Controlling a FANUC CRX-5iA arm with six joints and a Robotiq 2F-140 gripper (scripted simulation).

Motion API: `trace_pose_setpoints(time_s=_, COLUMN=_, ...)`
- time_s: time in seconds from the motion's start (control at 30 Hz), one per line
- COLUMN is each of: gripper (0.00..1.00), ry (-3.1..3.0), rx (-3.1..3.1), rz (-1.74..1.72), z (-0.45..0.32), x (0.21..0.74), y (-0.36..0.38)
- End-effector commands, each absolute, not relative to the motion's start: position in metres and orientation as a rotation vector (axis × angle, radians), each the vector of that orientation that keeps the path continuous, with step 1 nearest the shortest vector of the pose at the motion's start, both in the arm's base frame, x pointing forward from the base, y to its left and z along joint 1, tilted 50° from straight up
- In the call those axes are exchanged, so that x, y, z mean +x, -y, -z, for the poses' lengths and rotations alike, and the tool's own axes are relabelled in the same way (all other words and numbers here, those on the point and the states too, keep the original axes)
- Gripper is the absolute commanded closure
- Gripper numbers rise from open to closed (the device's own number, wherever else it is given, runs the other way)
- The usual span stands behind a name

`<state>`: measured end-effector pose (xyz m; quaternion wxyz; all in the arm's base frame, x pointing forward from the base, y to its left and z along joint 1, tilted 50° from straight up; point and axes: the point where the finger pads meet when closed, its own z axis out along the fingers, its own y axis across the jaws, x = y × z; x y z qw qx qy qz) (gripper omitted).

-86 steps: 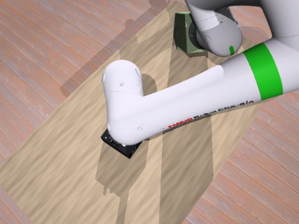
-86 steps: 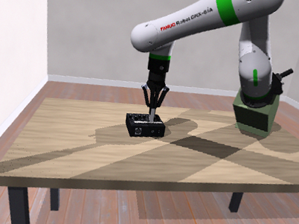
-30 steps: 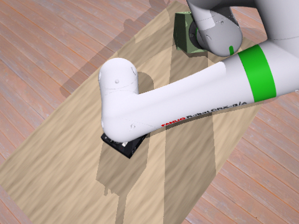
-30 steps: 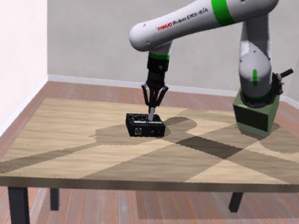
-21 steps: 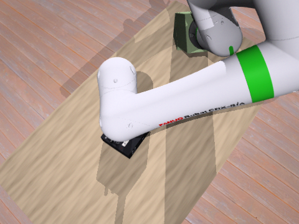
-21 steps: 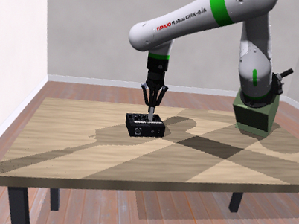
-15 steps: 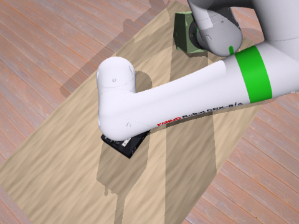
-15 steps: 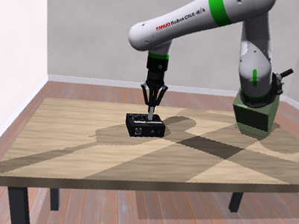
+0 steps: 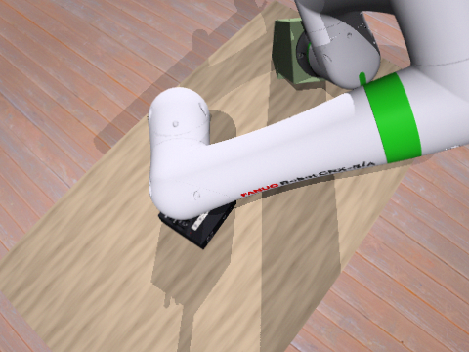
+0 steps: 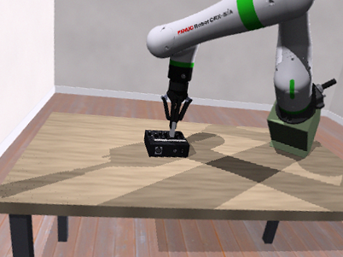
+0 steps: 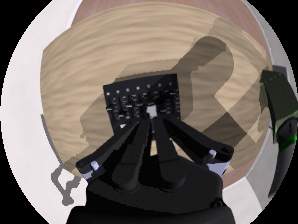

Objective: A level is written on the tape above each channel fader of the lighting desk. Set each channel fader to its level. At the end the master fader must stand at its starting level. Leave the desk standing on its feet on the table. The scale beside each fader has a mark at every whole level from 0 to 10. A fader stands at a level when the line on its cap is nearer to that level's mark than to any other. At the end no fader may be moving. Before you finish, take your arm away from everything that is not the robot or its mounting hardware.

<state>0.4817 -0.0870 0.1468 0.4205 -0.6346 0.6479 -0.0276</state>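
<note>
The black lighting desk [image 9: 210,234] [image 10: 168,150] [image 11: 169,82] stands flat on the wooden table. Its rows of small faders and scales show in the wrist view, too small to read the levels. The white tape [image 9: 198,221] [image 10: 181,141] runs along one side of its top; the writing is not legible, and the fingers hide most of it in the wrist view. My gripper [image 10: 172,135] [image 11: 152,111] is shut with nothing seen between the fingers. It points down, its light fingertips low at the top of the desk among the faders. Whether they touch a cap cannot be told. In the top view the arm hides the gripper.
The arm's green base block [image 9: 288,51] [image 10: 291,135] [image 11: 275,97] stands at the far right of the table [image 9: 88,235] [image 10: 87,176] [image 11: 95,50]. The forearm [image 9: 274,152] [image 10: 205,21] passes above the table and covers part of the desk in the top view.
</note>
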Motion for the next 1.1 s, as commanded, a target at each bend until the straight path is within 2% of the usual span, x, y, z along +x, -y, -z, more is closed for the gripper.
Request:
trace_pose_setpoints(time_s=0.0, gripper=1.00, ry=-1.624, rx=-1.590, rz=0.070, z=-0.1465, x=0.4818, y=0.0881)
trace_pose_setpoints(time_s=1.07, gripper=1.00, ry=-1.624, rx=-1.590, rz=0.070, z=-0.1444, x=0.4825, y=0.0916)
